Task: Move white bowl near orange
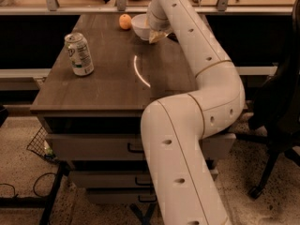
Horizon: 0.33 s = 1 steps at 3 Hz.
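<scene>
The dark table (112,86) holds a soda can (79,54) at left and, at the far end, an orange (124,21) just beside a white bowl (139,26). The gripper (158,33) hangs at the bowl's right rim, perhaps touching it.

Dark wood table (112,86), drawers (89,145) stacked beneath. Green-and-white soda can (79,54) upright at 9 o'clock on the top, near the left edge. Wire basket (39,145) at the table's 8 o'clock, over speckled floor (18,161). Black chair (276,107) at 3 o'clock.

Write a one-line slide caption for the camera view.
Gripper at the white bowl, beside the orange at the far end of the table; soda can stands apart.
</scene>
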{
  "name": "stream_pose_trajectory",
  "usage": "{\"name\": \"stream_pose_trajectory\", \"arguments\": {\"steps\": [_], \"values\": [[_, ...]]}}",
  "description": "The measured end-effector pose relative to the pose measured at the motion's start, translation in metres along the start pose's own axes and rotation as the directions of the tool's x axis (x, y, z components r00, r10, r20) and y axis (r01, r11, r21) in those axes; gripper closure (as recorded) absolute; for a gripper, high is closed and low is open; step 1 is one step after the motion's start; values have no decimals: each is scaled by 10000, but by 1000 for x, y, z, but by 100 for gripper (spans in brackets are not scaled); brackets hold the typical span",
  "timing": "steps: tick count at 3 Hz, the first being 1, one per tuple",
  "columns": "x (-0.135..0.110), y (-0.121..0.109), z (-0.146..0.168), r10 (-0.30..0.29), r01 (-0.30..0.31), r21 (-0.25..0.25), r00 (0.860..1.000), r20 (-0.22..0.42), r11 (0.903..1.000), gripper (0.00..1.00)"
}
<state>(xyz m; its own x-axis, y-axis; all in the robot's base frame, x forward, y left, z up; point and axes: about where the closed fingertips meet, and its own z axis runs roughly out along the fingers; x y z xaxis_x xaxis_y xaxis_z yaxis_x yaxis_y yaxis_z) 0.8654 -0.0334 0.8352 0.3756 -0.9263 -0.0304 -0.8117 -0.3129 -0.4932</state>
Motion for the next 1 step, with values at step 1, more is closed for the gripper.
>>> {"name": "stream_pose_trajectory", "arguments": {"steps": [1], "values": [[0, -1, -2, 0, 0, -1, 10000, 1, 10000, 0]]}}
